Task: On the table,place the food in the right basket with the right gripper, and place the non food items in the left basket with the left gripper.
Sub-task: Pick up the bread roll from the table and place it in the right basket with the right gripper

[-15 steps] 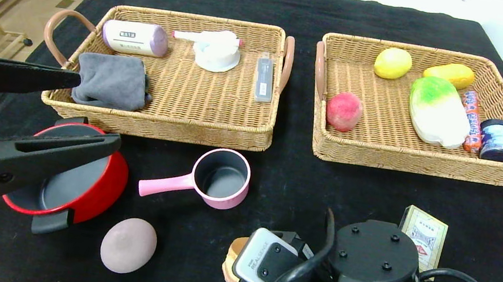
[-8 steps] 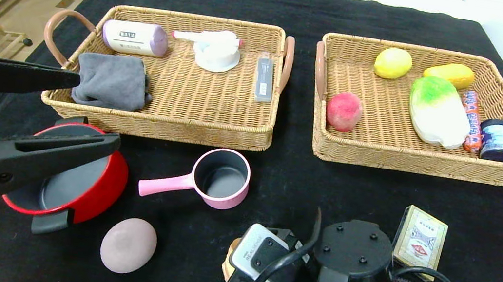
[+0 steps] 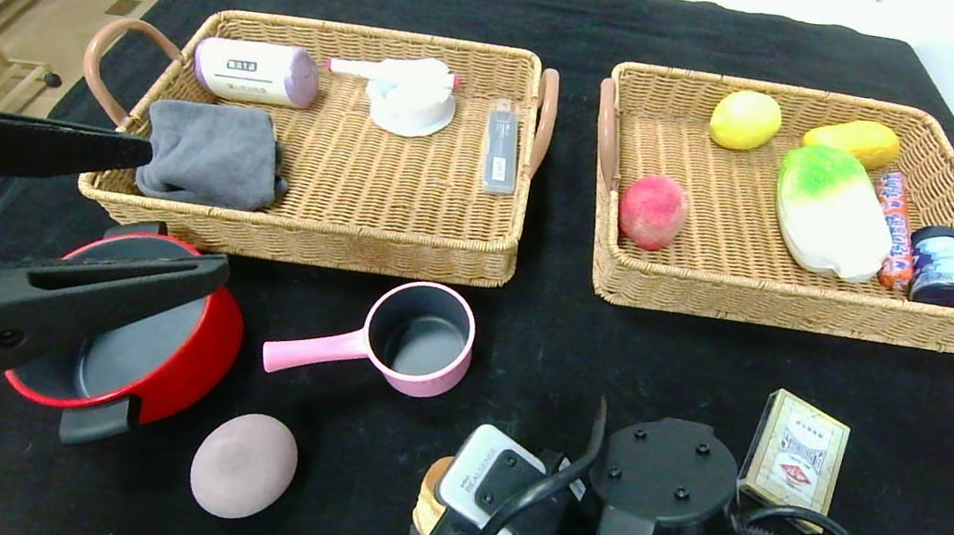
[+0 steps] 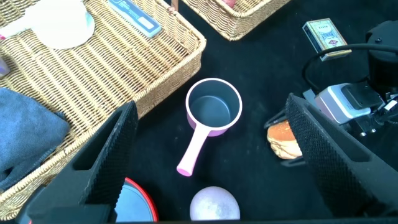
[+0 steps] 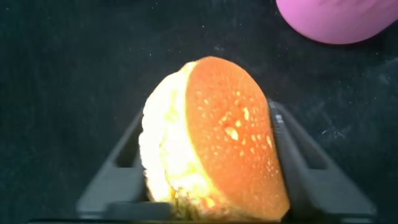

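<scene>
My right gripper (image 5: 205, 113) is low at the near edge of the table (image 3: 614, 352), shut on the golden-brown burger bun (image 5: 214, 143), which fills the space between both fingers. In the head view only an edge of the bun (image 3: 430, 496) shows beside the wrist. My left gripper (image 3: 187, 208) hangs open above the red pot (image 3: 206, 351). The pink saucepan (image 3: 418, 339), the lilac egg-shaped lump (image 3: 244, 464) and the card box (image 3: 797, 450) lie on the cloth. The napa cabbage (image 3: 830, 210) lies in the right basket (image 3: 807, 312). The left basket (image 3: 304, 236) stands behind the pot.
The left basket holds a grey cloth (image 3: 211, 154), a lilac cylinder (image 3: 254, 71), a white dish (image 3: 412, 100) and a grey bar (image 3: 501, 151). A red peach (image 3: 652, 211), two yellow fruits (image 3: 745, 120), a candy tube (image 3: 894, 223) and a dark jar (image 3: 940, 265) share the right basket.
My right wrist has shifted left and nearer over the bun, and its fingers have closed onto it. The left arm has not moved.
</scene>
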You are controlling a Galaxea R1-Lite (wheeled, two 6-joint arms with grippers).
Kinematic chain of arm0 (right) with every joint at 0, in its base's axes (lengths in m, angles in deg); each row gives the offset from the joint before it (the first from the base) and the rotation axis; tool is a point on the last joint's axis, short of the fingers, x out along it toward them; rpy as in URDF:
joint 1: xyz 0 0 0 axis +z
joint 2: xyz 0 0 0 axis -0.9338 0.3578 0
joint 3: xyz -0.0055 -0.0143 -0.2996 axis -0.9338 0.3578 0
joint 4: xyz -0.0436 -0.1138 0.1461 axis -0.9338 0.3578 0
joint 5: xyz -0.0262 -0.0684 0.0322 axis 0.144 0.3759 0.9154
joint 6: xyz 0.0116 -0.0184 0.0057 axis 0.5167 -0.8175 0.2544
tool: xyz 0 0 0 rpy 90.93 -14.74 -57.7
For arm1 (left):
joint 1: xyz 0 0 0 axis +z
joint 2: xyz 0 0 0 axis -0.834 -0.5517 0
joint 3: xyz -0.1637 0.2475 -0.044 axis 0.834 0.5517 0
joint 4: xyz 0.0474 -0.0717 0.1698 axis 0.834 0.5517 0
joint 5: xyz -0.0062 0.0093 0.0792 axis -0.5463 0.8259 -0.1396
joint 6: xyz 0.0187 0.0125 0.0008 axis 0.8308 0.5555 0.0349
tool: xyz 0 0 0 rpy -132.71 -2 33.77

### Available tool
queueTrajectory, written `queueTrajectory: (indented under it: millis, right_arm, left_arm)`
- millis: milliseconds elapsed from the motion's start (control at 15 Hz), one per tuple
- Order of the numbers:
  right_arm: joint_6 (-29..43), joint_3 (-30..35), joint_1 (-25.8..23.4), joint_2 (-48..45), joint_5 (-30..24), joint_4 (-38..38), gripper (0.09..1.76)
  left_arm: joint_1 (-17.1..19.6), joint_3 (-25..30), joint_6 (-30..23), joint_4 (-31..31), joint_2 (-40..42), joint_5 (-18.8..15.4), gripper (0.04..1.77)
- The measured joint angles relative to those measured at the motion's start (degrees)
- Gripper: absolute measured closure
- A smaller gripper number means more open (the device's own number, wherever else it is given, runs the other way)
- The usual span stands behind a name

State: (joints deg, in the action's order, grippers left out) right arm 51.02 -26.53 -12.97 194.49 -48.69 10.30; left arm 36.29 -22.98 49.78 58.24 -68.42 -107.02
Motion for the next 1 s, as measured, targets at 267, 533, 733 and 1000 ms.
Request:
queueTrajectory:
  millis: [267,533,733,1000]
  right_arm:
    - [0.1,0.0,0.0,0.0,-0.1,0.0,1.03]
    - [0.1,0.1,0.0,0.0,-0.1,-0.1,1.03]
    - [0.2,0.2,-0.1,-0.1,-0.3,-1.3,1.03]
    - [2.0,0.2,-0.9,-1.1,-0.3,-1.7,1.03]
  left_arm:
    - [0.0,0.0,0.0,0.0,0.0,0.0,0.09]
    - [0.0,0.0,0.0,0.0,0.0,0.0,0.09]
    - [0.0,0.0,0.0,0.0,0.0,0.0,0.09]
    - [0.0,0.0,0.0,0.0,0.0,0.0,0.09]
